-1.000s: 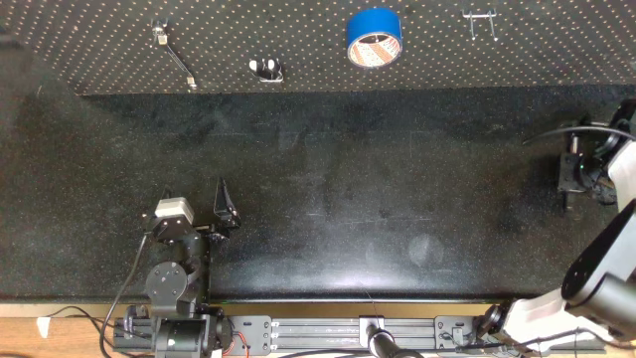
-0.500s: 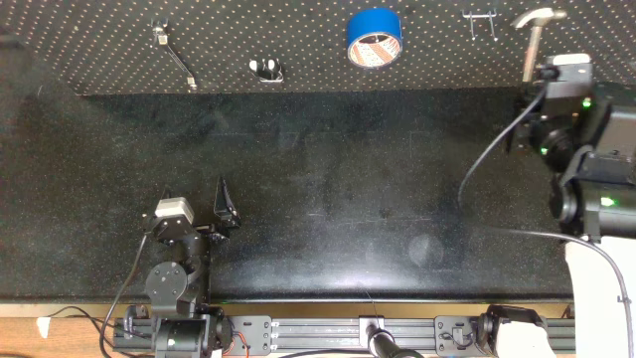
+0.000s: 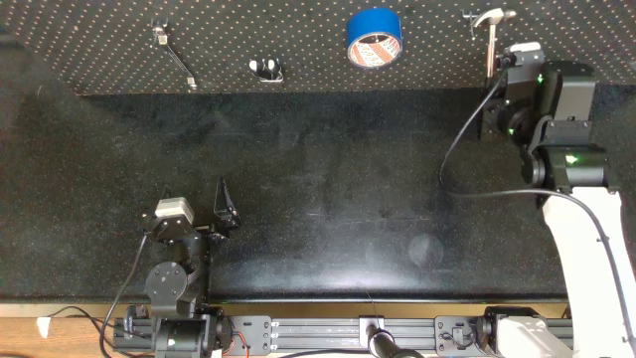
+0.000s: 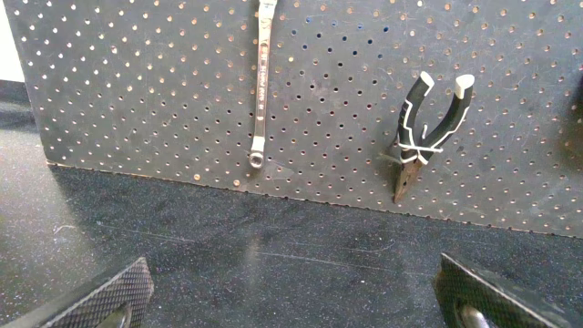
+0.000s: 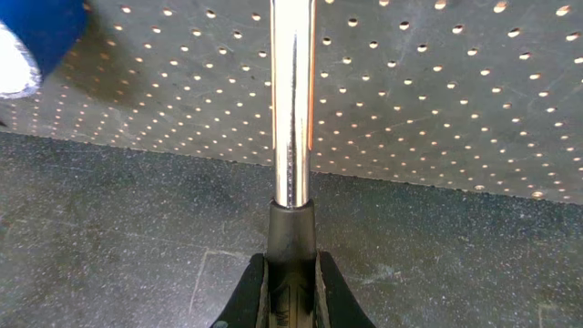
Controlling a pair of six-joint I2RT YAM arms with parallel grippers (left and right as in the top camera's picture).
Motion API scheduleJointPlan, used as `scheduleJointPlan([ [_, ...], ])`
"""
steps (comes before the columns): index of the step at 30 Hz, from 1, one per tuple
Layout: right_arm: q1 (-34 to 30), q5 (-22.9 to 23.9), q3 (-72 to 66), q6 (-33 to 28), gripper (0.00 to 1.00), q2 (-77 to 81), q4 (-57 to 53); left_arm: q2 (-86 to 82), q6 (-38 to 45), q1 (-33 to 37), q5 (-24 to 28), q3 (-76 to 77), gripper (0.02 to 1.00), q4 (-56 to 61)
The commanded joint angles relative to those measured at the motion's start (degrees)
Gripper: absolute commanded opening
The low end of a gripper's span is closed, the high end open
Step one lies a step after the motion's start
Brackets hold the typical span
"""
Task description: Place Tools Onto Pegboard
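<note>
A hammer (image 3: 489, 38) with a chrome shaft (image 5: 291, 109) and black grip stands upright against the pegboard (image 3: 298, 30). Its head is up beside the double hook (image 3: 477, 15) at the top right. My right gripper (image 3: 494, 70) is shut on the hammer's black grip (image 5: 291, 241), with one finger on each side. My left gripper (image 3: 227, 209) rests low over the mat at the left, open with nothing between its fingers (image 4: 91, 296). It faces the pegboard (image 4: 137, 109).
A wrench (image 3: 175, 55) (image 4: 261, 82), black-handled pliers (image 3: 266, 69) (image 4: 428, 128) and a blue tape roll (image 3: 374, 38) (image 5: 36, 36) hang on the pegboard. The black mat (image 3: 348, 179) spreads between the arms.
The right arm swung in from the table's right edge up to the pegboard with the hammer, then shifted left toward the hook. The left arm stayed still.
</note>
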Motion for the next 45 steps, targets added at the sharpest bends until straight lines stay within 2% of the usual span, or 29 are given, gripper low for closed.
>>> scheduleJointPlan([
  [1,0.3,0.9,0.2,0.7,0.075,1.6,2.0,-0.5,0.7,-0.3,0.4,-0.1,0.996,-0.4],
  [15,1.0,0.9,0.2,0.7,0.08,4.8,2.1,-0.5,0.7,-0.3,0.4,-0.1,0.996,-0.4],
  [16,1.0,0.9,0.2,0.6,0.123,4.8,2.1,-0.5,0.7,-0.3,0.4,-0.1,0.996,-0.4],
  [17,1.0,0.9,0.2,0.7,0.314,4.8,2.1,-0.5,0.7,-0.3,0.4,-0.1,0.998,-0.4],
  [18,1.0,0.9,0.2,0.7,0.413,4.8,2.1,-0.5,0.7,-0.3,0.4,-0.1,0.996,-0.4],
  [19,1.0,0.9,0.2,0.7,0.439,4.8,2.1,-0.5,0.7,-0.3,0.4,-0.1,0.996,-0.4],
  [21,1.0,0.9,0.2,0.7,0.555,4.8,2.1,-0.5,0.7,-0.3,0.4,-0.1,0.996,-0.4],
  [22,1.1,0.9,0.2,0.7,0.947,4.6,2.1,-0.5,0.7,-0.3,0.4,-0.1,0.996,-0.4],
  [23,1.1,0.9,0.2,0.7,0.976,4.2,2.1,-0.5,0.7,-0.3,0.4,-0.1,0.996,-0.4],
  [30,1.2,1.0,-4.5,0.2,0.976,-3.4,5.2,-0.5,0.7,-0.3,0.4,-0.1,0.996,-0.4],
  [38,1.2,0.9,-33.6,0.3,0.976,-24.0,30.9,-0.5,0.7,-0.3,0.4,-0.1,0.996,-0.4],
  [45,1.2,0.9,-50.3,2.4,0.976,-42.3,41.8,-0.5,0.7,-0.3,0.4,-0.1,0.996,-0.4],
])
